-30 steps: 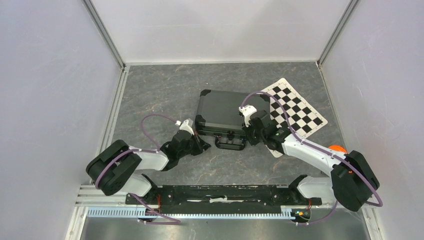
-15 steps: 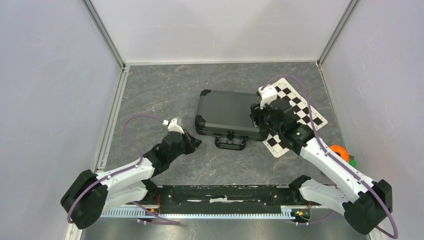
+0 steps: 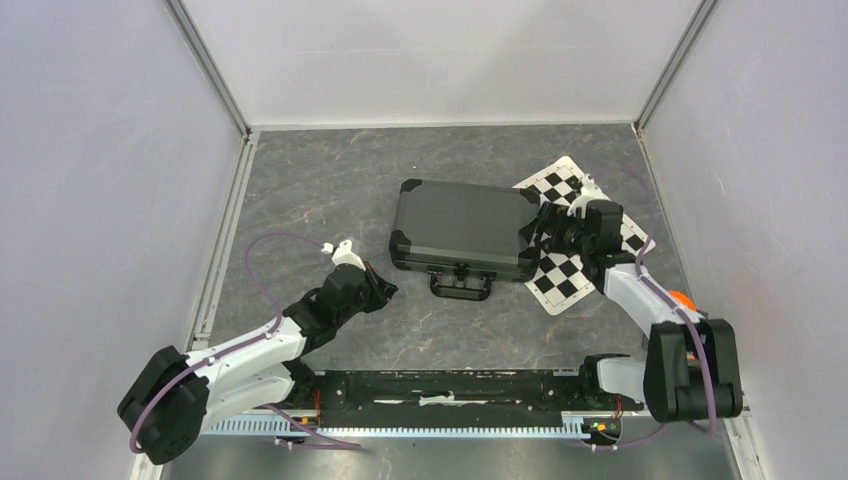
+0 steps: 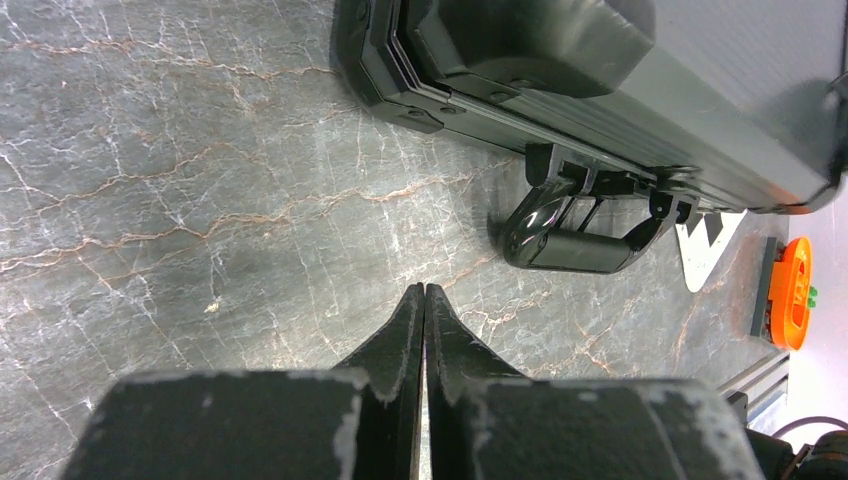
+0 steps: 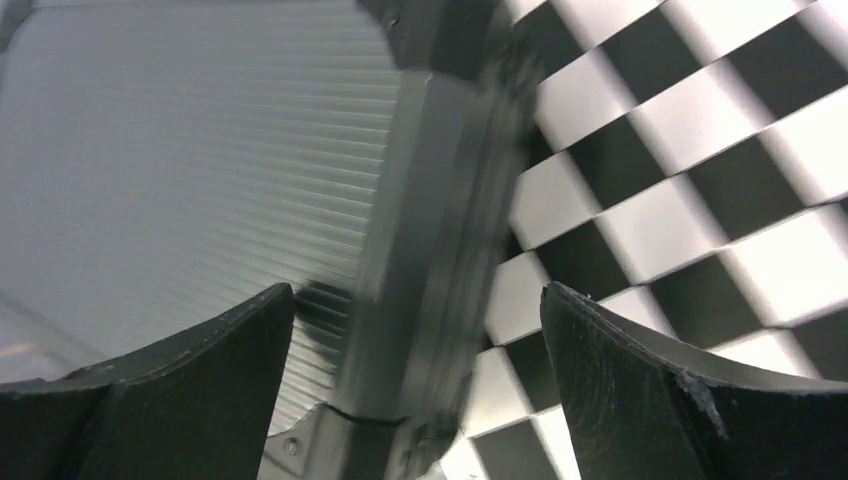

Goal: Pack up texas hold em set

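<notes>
Case [image 3: 462, 230]: lid down, flat on the counter [image 3: 330, 180] near its middle, right end overlapping the checkered mat [image 3: 565, 280]. An orange and green object visible outside it, to the right. Long axis across the counter, left to right, turned slightly so the right end sits a touch nearer. Handle [image 3: 461, 285] on the long near side, pointing toward the arm bases.

Judged as late in the packing: closing done or nearly so, locking the lid likely the one thing left. Impossible to tell from these views whether it is already fastened.

Right tool [image 3: 545, 230]: fingers spread wide, straddling the case's right edge from above, gripping nothing. Left tool [image 4: 423, 300]: tips pressed together, empty, over bare counter just short of the handle.

Next move probably calls for securing the lid along the handle side with a closed tip, keeping the lid seated and not shoving the case across the mat.
</notes>
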`<state>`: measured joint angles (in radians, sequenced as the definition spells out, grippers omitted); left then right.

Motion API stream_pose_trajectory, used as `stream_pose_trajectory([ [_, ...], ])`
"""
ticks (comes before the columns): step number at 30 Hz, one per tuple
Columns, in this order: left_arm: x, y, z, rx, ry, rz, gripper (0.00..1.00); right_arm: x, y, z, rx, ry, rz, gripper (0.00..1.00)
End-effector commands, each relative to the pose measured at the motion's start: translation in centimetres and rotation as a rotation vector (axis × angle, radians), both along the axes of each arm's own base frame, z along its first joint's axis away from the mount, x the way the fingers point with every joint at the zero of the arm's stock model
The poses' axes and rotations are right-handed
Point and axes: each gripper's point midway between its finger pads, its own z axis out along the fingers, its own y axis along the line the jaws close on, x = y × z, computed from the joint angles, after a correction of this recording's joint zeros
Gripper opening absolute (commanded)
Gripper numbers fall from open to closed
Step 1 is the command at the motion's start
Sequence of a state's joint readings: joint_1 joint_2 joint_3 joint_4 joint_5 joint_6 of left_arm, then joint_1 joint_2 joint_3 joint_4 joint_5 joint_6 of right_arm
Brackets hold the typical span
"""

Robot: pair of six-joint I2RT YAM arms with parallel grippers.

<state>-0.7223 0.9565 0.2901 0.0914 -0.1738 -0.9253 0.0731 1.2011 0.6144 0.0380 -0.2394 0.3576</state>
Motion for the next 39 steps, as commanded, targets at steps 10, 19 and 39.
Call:
stream_pose_trajectory([
  [10,1.0,0.3,-1.1,-0.032,0.025,-0.003,0.07,-8.6,8.3,-4.1,0.374,0.106,0.261,0.94],
  [19,1.5,0.7,-1.4,-0.014,0.012,0.004,0.07,-10.8,11.5,-1.9,0.375,0.079,0.359,0.93],
  [39,3.5,1.1,-3.0,-0.005,0.059,-0.011,0.05,-5.3,4.3,6.5,-0.156,-0.18,0.099,0.98],
])
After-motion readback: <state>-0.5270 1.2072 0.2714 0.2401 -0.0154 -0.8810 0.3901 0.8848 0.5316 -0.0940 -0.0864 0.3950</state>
